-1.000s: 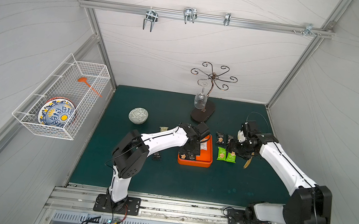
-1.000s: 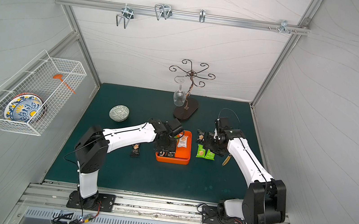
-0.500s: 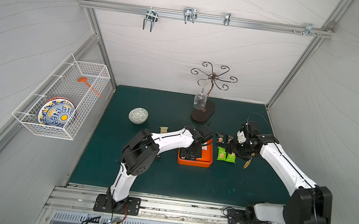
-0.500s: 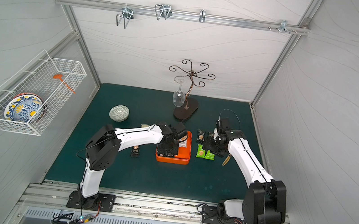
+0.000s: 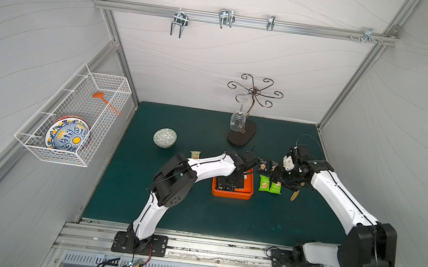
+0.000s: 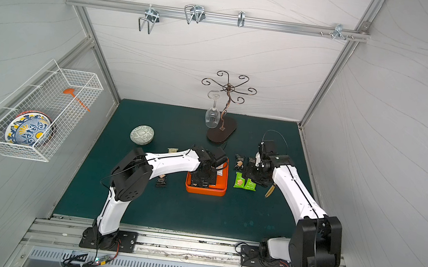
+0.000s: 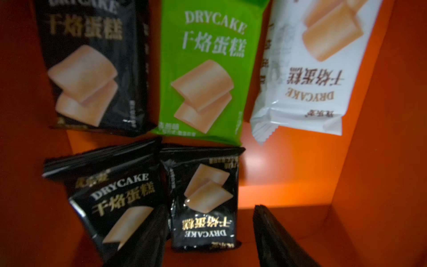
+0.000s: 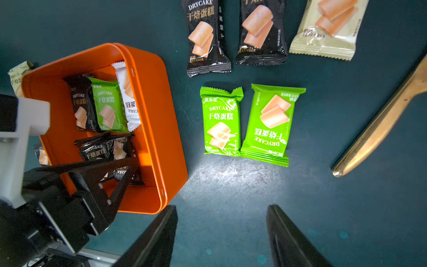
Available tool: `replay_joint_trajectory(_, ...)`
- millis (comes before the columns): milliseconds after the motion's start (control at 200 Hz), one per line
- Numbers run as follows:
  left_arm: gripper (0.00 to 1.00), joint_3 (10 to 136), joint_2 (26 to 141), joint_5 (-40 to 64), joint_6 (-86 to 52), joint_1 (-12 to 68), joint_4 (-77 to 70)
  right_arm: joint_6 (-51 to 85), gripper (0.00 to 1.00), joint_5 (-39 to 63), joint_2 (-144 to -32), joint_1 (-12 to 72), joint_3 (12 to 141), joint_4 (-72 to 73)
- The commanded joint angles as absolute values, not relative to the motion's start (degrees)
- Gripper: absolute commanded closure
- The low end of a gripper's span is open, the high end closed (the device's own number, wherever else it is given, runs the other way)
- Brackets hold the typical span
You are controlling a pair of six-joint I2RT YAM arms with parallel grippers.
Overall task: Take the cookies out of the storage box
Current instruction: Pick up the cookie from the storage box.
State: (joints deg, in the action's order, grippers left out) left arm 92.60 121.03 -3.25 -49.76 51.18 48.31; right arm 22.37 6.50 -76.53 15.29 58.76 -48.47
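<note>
Inside the storage box point(image 8: 161, 138) lie five cookies point(image 7: 203, 76).

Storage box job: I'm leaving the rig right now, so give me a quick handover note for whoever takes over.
Left gripper: open, down in the storage box, jaws either side of a black packet.
Right gripper: open, empty, over the mat by two green packets.
Done: seven packets out on the mat.
Left: five in the box, that black one included.
</note>
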Motion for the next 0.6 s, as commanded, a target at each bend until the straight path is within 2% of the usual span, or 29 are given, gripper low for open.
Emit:
replay_joint_trajectory(0, 0.37, 95.89, 124.09, -2.67, -49.35, 51.59, 47.7, 21.29, 0.33, 6.68, -75.58, 14.87, 59.26, -49.09)
replay_joint_trajectory(590, 0.37, 97.38, 127.83, -3.39, -47.66, 51.67, 48.9, 21.13, 0.33, 5.93, -76.29, 14.74, 59.45, -48.97)
